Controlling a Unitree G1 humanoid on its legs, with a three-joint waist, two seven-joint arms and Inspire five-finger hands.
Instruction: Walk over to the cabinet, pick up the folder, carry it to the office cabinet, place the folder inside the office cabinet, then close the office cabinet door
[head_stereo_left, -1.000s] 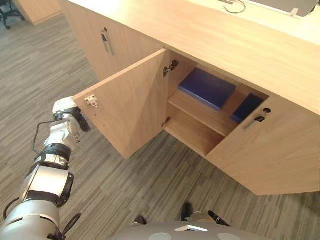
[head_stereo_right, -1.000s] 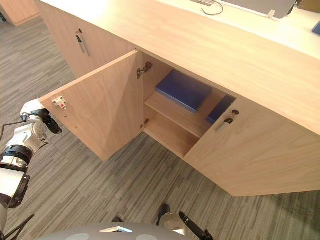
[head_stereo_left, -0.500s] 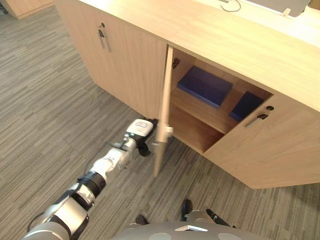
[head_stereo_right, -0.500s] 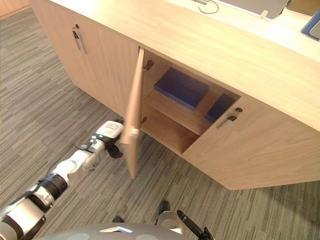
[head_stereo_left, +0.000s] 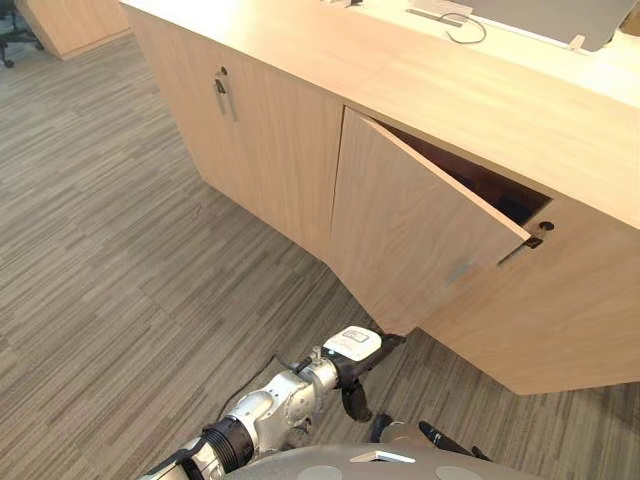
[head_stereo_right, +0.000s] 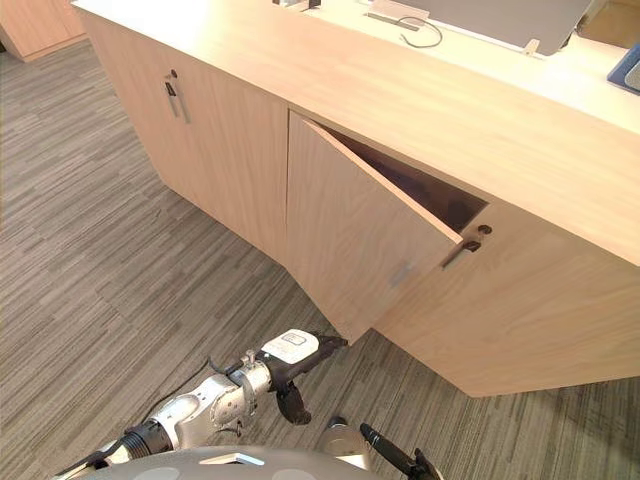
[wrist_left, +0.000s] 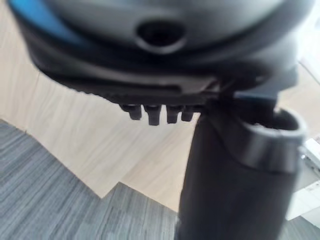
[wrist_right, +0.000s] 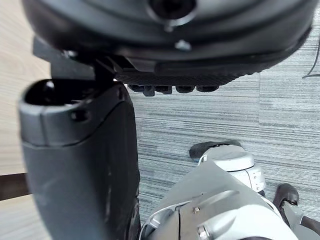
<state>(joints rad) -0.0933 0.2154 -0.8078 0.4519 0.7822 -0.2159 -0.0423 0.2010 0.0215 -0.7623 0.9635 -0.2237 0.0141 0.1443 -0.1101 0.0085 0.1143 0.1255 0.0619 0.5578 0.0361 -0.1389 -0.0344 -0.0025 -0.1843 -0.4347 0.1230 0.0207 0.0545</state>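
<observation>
Evidently the closing step is in hand: the office cabinet door stands partly shut, its free edge swung out from the frame with a dark gap showing above it. The left hand is low, at the door's bottom corner. Its fingers stretch straight toward that corner and appear to touch it, the thumb hangs down, and it grips nothing. The right hand, seen in its own wrist view, has relaxed fingers and is empty. Neither hand carries the folder; by judgement it lies inside, hidden behind the door.

Next move, as judged: press the door's face toward the frame until its edge meets the neighbouring panel by the dark handle just right of the door. A push at the low corner may slip off.

Surface: pale wood laminate, smooth. Above the door runs the cabinet top with a cable; below the door lies grey striped carpet.
</observation>
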